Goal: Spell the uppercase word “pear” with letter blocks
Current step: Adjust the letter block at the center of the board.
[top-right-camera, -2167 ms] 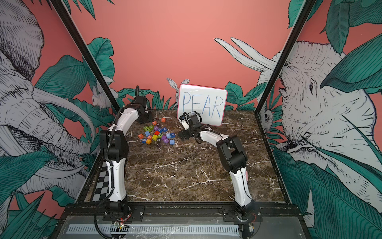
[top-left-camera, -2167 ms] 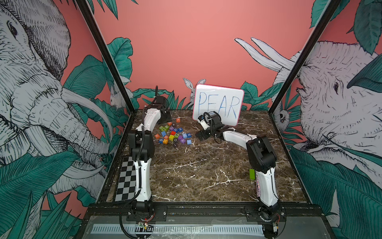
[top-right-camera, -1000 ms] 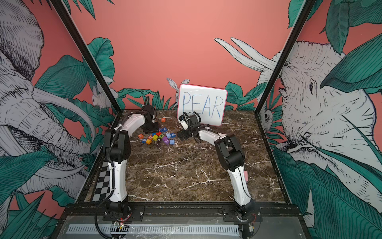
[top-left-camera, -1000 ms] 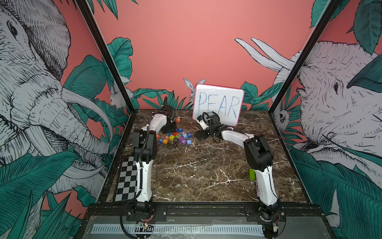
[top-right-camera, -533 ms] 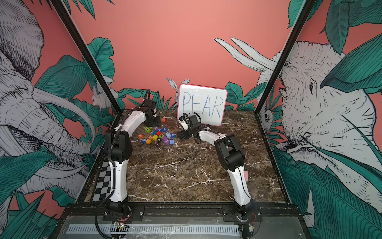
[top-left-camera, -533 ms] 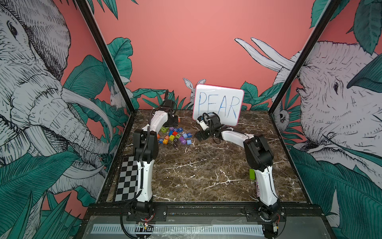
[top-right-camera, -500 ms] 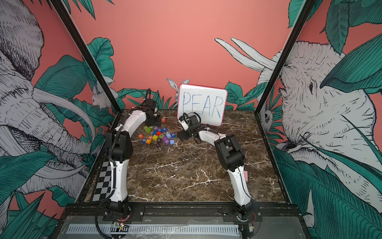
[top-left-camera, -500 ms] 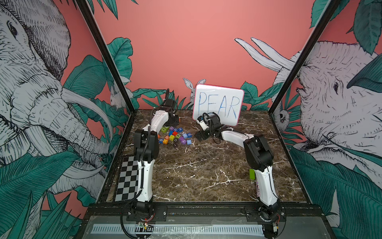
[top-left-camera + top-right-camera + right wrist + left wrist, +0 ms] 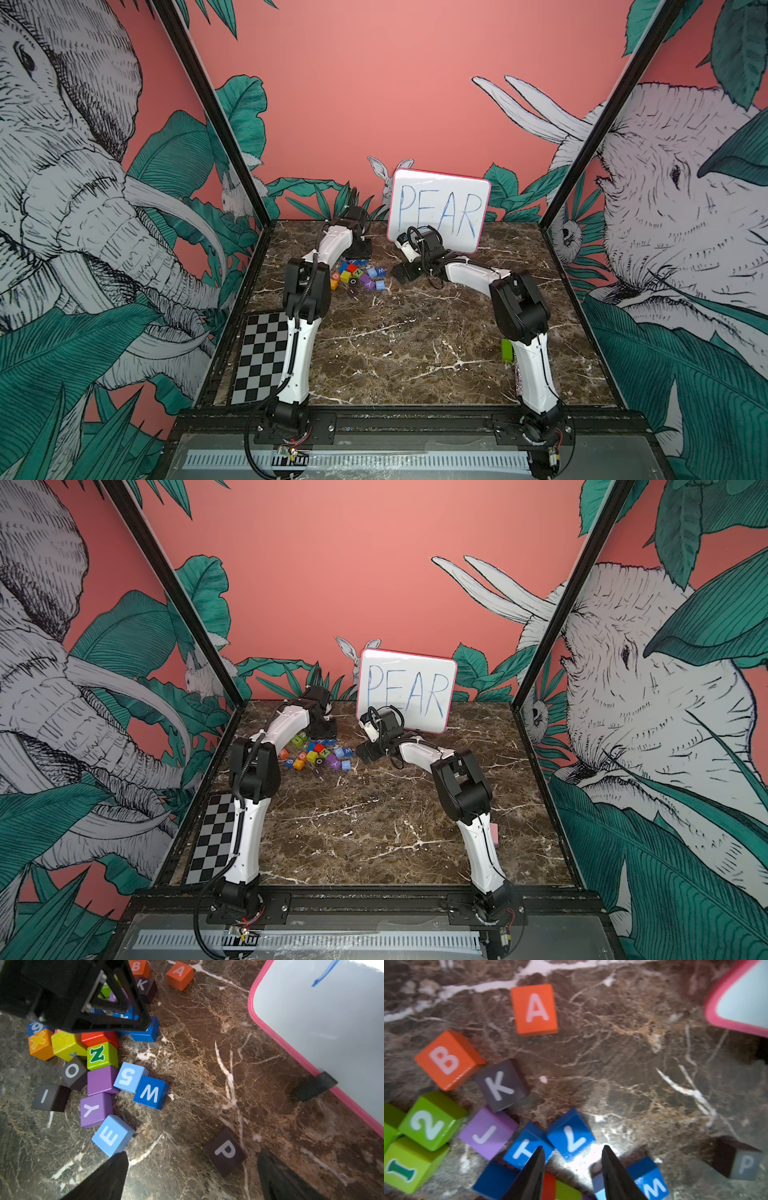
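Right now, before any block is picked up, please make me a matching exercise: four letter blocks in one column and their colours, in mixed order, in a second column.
Blocks:
1. P block
2. E block
3. A block
4. Y block

Colours:
a. purple
b. orange
c. dark maroon
d. light blue

Right pairs: 1-c, 2-d, 3-b, 4-a.

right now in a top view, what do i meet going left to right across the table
checkerboard mat → pile of letter blocks → whiteboard → green object beside the right arm
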Robot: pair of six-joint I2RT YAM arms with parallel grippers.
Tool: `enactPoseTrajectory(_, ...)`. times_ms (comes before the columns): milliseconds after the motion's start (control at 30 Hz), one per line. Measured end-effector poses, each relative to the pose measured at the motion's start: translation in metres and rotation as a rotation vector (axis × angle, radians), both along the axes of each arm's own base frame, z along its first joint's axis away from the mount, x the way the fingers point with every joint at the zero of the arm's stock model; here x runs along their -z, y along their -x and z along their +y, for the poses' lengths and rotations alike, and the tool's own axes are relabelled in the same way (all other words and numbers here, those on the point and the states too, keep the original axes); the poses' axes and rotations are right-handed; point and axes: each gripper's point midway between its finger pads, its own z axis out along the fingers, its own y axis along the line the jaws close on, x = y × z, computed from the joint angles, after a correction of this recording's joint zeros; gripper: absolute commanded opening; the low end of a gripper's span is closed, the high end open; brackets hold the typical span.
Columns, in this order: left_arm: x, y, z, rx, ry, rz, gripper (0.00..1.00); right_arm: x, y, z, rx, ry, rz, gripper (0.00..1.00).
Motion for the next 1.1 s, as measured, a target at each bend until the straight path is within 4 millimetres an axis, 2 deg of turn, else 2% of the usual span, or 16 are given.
enactPoseTrajectory(200,0.025,0.02,0.001,0.009,-0.027,0.064,0.47,0.01,0.005,-0.003,0.001,0.012,0.017,0.99)
enactPoseTrajectory(533,0.011,0.043,0.012,-0.005,-0.041,0.07,0.47,0.02,0.012,-0.008,0.001,0.025,0.039,0.99)
enactPoseTrajectory(833,0.012,0.064,0.019,-0.012,-0.048,0.1,0.47,0.005,0.011,-0.008,0.003,0.013,0.014,0.99)
enactPoseTrajectory(1100,0.014,0.07,0.021,-0.011,-0.051,0.112,0.47,0.004,0.01,-0.008,0.005,0.01,0.01,0.99)
